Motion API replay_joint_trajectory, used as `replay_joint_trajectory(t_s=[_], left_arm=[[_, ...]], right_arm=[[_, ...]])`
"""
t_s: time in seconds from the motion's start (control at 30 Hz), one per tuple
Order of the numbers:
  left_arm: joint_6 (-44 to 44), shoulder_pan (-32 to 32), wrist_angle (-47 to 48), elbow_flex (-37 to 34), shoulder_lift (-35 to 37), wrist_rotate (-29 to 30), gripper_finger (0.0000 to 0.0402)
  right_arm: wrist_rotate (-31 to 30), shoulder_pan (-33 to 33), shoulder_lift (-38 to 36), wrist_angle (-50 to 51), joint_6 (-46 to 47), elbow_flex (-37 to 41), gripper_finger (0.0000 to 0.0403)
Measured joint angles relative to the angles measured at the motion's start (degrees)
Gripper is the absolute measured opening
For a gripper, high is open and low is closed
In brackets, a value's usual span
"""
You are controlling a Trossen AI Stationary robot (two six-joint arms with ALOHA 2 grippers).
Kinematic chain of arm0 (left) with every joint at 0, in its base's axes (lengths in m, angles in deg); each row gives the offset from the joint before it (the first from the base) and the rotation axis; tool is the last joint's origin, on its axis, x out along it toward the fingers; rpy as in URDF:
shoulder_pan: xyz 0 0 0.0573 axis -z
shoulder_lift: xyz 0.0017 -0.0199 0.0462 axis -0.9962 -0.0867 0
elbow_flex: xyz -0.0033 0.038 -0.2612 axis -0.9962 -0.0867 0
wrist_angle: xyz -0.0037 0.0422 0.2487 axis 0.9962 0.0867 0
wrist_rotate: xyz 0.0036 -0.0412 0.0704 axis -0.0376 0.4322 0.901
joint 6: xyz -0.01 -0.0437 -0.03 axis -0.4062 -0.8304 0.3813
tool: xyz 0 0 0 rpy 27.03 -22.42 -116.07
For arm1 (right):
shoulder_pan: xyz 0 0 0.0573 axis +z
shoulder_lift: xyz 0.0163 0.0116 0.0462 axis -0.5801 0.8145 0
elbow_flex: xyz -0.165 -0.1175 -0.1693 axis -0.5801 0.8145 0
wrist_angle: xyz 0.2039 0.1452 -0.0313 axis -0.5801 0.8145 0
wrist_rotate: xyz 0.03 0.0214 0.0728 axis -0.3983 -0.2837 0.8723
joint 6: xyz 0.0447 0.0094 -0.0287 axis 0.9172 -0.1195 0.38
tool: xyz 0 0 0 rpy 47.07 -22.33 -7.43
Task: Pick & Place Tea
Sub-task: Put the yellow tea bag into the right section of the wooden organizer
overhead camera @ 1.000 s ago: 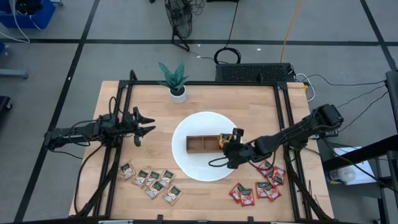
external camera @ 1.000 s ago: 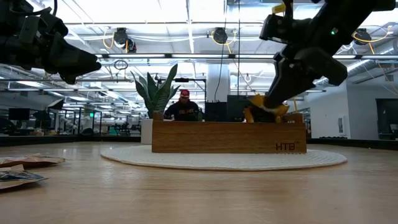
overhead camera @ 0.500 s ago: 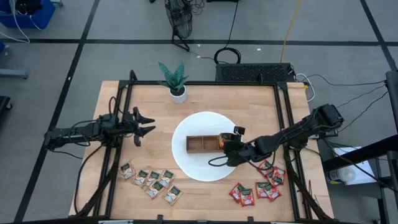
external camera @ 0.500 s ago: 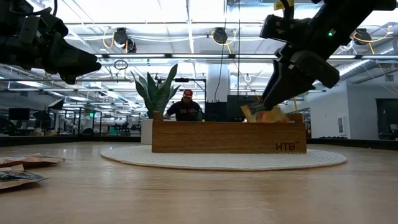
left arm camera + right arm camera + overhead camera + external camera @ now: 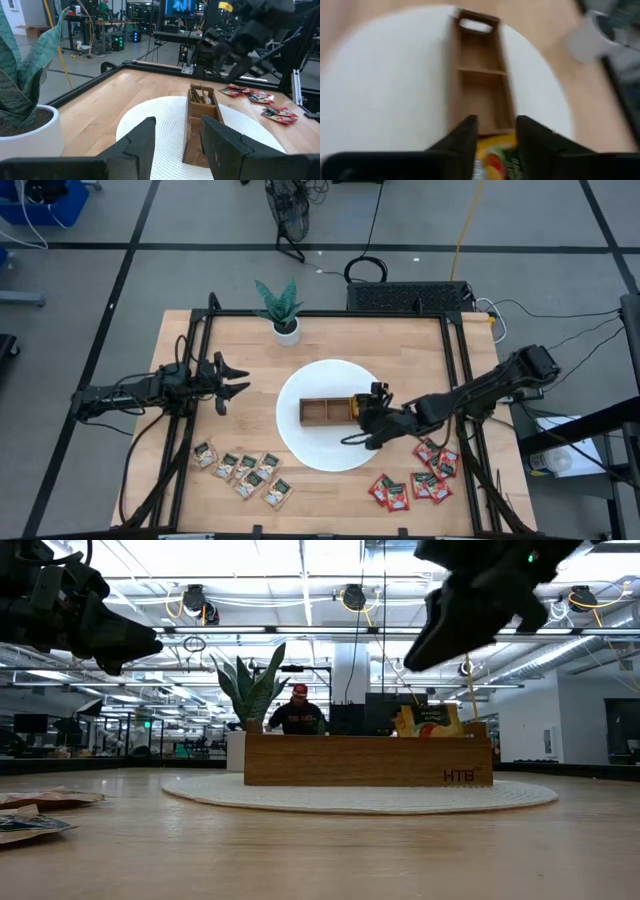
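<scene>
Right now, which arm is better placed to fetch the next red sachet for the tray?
The right arm. Its hand hovers partly open over the tray's right end, with the red sachets just behind it on its own side. The left hand waits across the table, nearer the beige sachets.

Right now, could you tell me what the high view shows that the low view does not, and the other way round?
Only the high view shows the red tea sachets near the table's right edge, the spread of beige sachets and the tray's two empty compartments. Only the low view shows the orange-yellow sachets standing above the tray wall, and a person in the room behind. Both show the potted plant, the white round mat, the left gripper waiting open and the right gripper by the tray's right end.
</scene>
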Motion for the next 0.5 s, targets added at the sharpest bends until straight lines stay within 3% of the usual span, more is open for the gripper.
replay_joint_trajectory(t_s=[0.07, 0.13, 0.33, 0.5], left_arm=[[0.0, -0.02, -0.02, 0.0, 0.01, -0.02, 0.0157], [0.02, 0.0, -0.02, 0.0, 0.01, -0.02, 0.0157], [0.02, -0.01, -0.02, 0.0, 0.0, -0.02, 0.0157], [0.02, 0.0, 0.0, 0.0, 0.0, -0.02, 0.0157]], right_arm=[[6.77, -1.87, -0.96, 0.38, -1.34, -0.23, 0.004], [12.91, -4.42, -1.08, 3.37, -1.09, -0.26, 0.0013], [17.15, -10.05, 2.56, 14.03, 3.03, -0.14, 0.0001], [20.24, -11.37, 4.21, 13.67, 2.05, -0.15, 0.0]])
